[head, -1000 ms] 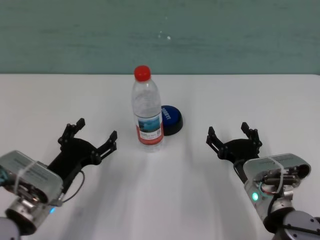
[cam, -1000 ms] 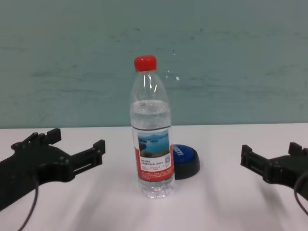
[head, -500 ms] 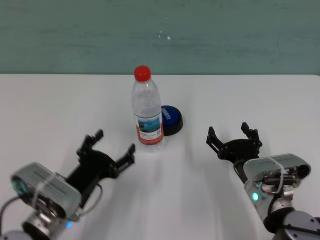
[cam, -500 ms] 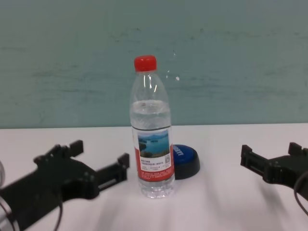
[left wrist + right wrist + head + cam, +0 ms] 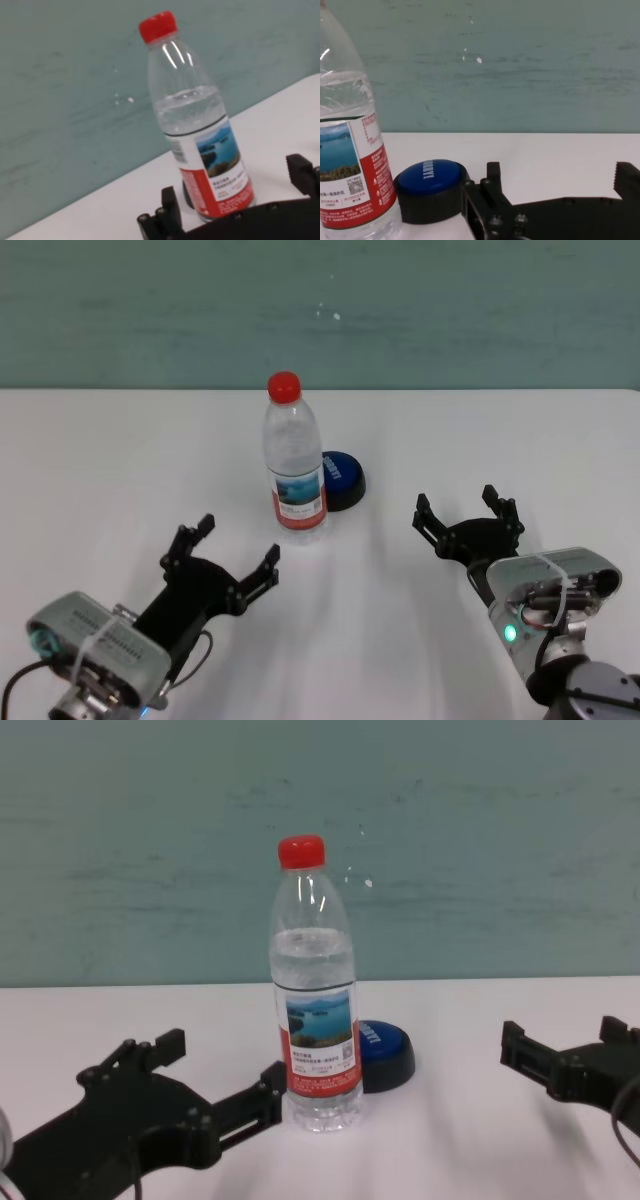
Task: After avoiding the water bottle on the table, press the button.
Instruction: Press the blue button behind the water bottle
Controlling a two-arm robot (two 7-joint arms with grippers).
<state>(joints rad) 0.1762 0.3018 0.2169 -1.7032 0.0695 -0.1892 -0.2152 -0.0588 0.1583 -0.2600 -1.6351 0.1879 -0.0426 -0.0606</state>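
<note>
My left gripper (image 5: 227, 555) is spread wide and holds nothing; the water bottle (image 5: 294, 463) stands upright on the table (image 5: 120, 460) just ahead of my fingertips, slightly toward my right finger. The button (image 5: 341, 478) sits right behind the bottle, partly hidden by it. My right gripper (image 5: 468, 512) hangs wide apart and empty, well off to the side.

The bottle looks tall, narrow-based and mostly full: smooth thin plastic, glossy label, ribbed red cap. I judge it tippy if nudged high, so I should pass around it. The button is a hard, low blue dome on a black base; a straight downward press on its crown should do.
</note>
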